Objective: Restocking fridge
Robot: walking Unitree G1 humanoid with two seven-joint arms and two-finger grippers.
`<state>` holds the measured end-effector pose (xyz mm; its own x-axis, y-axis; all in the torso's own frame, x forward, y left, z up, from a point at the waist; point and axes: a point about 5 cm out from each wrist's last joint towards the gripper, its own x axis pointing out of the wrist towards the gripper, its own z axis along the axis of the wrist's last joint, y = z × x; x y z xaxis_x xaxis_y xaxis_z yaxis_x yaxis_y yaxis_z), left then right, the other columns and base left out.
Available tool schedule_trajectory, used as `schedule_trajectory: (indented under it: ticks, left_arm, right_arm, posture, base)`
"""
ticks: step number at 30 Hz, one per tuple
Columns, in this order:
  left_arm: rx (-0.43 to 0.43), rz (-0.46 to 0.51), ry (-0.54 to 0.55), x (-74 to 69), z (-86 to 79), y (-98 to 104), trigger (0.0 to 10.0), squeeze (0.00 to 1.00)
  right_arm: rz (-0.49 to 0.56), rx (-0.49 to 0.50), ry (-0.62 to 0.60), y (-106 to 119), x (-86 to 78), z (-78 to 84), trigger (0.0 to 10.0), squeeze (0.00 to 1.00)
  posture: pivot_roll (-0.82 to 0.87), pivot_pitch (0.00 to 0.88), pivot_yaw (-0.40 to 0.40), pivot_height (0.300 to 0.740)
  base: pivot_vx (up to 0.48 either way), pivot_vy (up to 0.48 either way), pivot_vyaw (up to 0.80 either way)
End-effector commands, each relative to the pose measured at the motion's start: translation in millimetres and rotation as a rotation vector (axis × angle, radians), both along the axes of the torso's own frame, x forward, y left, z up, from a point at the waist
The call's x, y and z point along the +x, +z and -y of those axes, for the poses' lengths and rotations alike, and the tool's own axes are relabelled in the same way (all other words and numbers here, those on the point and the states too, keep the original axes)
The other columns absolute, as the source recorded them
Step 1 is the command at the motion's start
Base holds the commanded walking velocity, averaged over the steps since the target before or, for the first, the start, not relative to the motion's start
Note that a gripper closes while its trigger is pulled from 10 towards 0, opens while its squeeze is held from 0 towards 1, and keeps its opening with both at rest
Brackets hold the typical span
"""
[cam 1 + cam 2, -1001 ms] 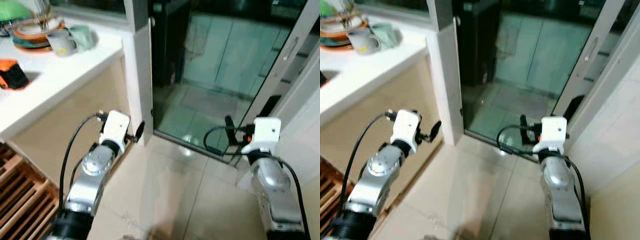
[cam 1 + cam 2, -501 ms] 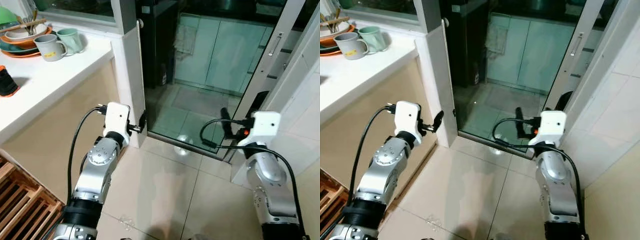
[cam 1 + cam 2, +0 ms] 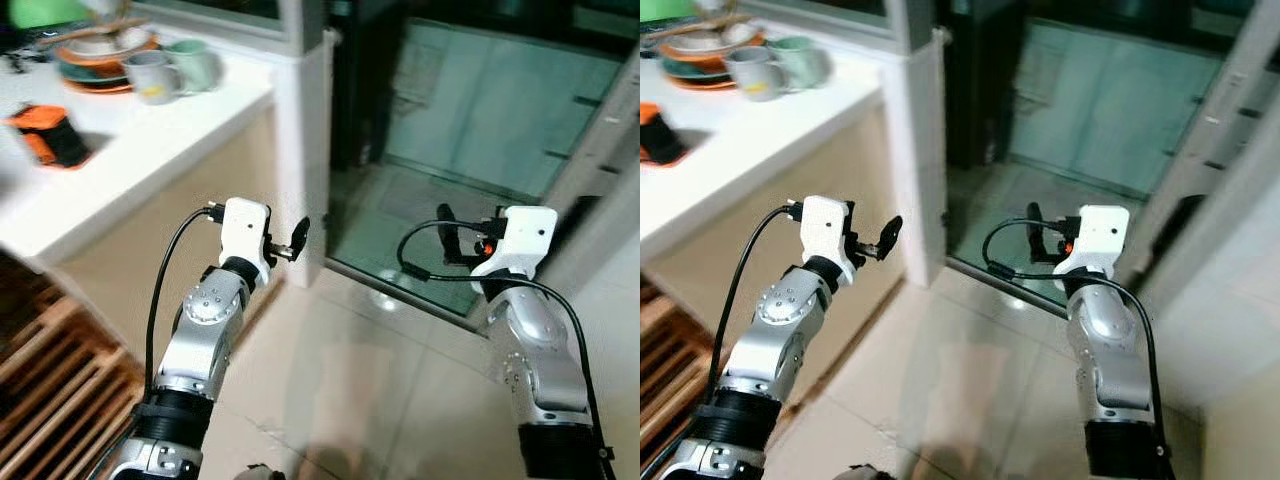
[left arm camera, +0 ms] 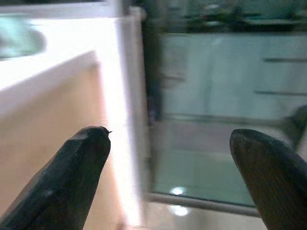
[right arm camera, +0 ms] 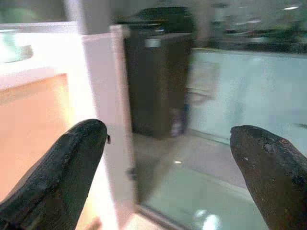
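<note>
While no fridge or stock can be made out yet, the robot seems to be travelling toward it, both arms raised and carrying nothing: the left gripper (image 3: pixel 300 238) and right gripper (image 3: pixel 443 222) are holding their fingers (image 4: pixel 79 179) spread wide. Next it is likely turning left, away from the glass door (image 3: pixel 480 100) ahead. Cups (image 3: pixel 150 75) and plates (image 3: pixel 95 60) are sitting at the table's (image 3: pixel 150 150) far edge, above tiled floor (image 3: pixel 340 390).
</note>
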<state>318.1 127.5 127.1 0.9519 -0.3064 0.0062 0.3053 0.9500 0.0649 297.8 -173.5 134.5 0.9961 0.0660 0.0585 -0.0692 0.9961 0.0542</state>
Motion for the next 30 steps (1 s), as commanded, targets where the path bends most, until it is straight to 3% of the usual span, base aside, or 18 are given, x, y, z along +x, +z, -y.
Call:
schedule_trajectory:
  ticks: [1,4,9,13,14,16,18,22,25,30]
  left_arm:
    - [0.008,0.014,0.023,1.3,-2.2,1.3,10.0,0.00]
    - [-0.030,0.018,0.009,0.8,-4.5,2.1,10.0,0.00]
    - [0.002,0.037,0.033,1.5,-9.1,0.1,10.0,0.00]
    - [0.021,0.046,0.024,3.6,-2.9,2.0,10.0,0.00]
    - [0.014,0.041,0.038,4.7,-3.1,1.9,10.0,0.00]
    - [-0.084,-0.035,0.119,10.1,-10.5,-1.0,10.0,0.00]
    - [-0.082,-0.041,0.153,13.0,-15.8,-0.3,10.0,0.00]
    - [-0.045,-0.007,0.179,14.1,-18.1,4.7,10.0,0.00]
    - [0.110,0.042,0.138,13.6,-10.0,5.2,10.0,0.00]
    - [0.086,0.034,0.121,14.0,-3.8,6.1,10.0,0.00]
  right_arm:
    - [-0.006,-0.003,0.020,-1.8,1.4,-1.6,10.0,0.00]
    - [-0.008,-0.002,0.030,-1.0,5.4,-2.4,10.0,0.00]
    - [0.012,0.036,-0.056,3.5,14.6,9.4,10.0,0.00]
    - [0.015,-0.011,0.021,3.3,15.2,-2.3,10.0,0.00]
    - [0.011,-0.012,0.033,1.9,15.1,-4.6,10.0,0.00]
    - [0.006,-0.006,0.039,-0.1,15.3,-6.6,10.0,0.00]
    - [0.010,-0.001,0.046,0.3,15.7,-8.2,10.0,0.00]
    - [0.016,-0.003,0.065,-0.6,15.4,-9.9,10.0,0.00]
    - [0.017,-0.032,0.095,-1.8,14.8,-12.7,10.0,0.00]
    - [0.043,-0.090,0.162,-0.8,12.9,-24.9,10.0,0.00]
  posture:
    - [-0.19,0.000,0.056,0.740]
    - [-0.19,0.000,0.063,0.740]
    - [-0.19,0.000,0.059,0.740]
    - [-0.19,0.000,0.053,0.740]
    - [-0.19,0.000,0.053,0.740]
    - [-0.19,0.000,0.053,0.740]
    - [-0.19,0.000,0.053,0.740]
    - [-0.19,0.000,0.051,0.740]
    - [-0.19,0.000,0.050,0.740]
    - [-0.19,0.000,0.052,0.740]
  base:
    - [0.000,0.000,0.58]
    - [0.000,0.000,0.56]
    - [0.000,-0.344,0.55]
    - [0.000,-0.449,0.55]
    - [0.000,-0.442,0.55]
    - [0.122,-0.422,0.56]
    - [0.240,-0.412,0.56]
    - [0.240,-0.412,0.55]
    - [0.089,-0.133,0.55]
    - [0.000,0.000,0.51]
